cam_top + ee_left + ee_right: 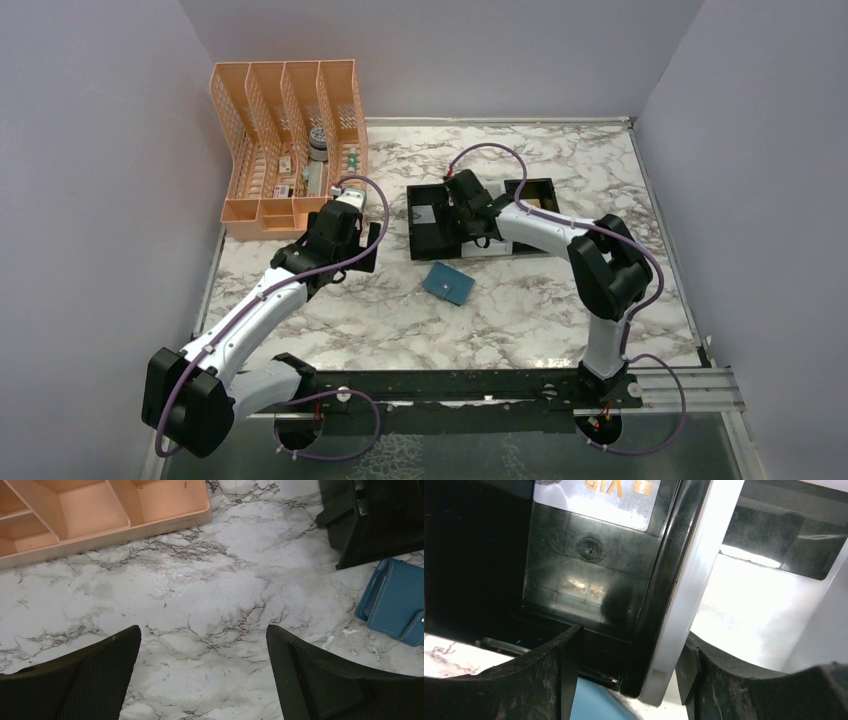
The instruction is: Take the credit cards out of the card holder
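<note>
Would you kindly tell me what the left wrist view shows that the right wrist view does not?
Only the left wrist view shows the peach organizer and the open left gripper. Only the right wrist view shows the inside of the black tray, holding a silver card with orange print, and the right gripper, jaws apart. Both show that tray, a part of the blue card holder and the marble table.
</note>
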Motion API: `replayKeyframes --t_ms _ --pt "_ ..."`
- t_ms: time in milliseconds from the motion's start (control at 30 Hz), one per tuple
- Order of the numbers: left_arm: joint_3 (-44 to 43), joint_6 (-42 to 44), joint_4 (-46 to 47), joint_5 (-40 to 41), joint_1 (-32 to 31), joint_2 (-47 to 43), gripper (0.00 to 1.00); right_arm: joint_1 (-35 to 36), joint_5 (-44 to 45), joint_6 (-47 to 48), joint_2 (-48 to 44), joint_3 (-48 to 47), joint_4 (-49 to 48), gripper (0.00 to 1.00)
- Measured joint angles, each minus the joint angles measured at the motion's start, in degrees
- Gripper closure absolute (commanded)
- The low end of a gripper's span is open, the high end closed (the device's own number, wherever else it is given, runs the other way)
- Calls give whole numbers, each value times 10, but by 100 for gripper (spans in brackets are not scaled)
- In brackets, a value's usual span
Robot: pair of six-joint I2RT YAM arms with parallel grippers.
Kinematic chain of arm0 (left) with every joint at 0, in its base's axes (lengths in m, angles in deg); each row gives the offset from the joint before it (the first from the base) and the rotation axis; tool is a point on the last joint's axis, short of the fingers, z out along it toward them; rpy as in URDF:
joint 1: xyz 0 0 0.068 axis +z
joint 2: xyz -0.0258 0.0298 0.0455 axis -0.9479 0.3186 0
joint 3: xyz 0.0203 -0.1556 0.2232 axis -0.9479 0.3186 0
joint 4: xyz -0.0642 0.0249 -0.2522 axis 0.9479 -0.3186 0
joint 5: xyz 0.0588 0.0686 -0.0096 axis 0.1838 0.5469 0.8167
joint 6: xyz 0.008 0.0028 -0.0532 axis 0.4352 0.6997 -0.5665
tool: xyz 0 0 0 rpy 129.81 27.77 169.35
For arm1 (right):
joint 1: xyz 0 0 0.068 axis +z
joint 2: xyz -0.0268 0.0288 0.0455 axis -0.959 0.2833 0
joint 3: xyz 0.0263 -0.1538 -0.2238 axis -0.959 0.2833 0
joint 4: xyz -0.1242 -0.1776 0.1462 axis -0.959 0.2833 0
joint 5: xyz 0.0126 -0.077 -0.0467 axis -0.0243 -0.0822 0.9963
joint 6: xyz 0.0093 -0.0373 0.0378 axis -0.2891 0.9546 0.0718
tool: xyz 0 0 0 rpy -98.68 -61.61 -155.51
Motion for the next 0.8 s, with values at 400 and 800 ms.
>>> replayKeyframes --t_ms 400,800 --pt "0 0 0 0 0 0 1 2 -9 14 -40 -18 13 30" --pt "0 0 0 -4 0 1 1 2 -27 -104 2 -80 33 30"
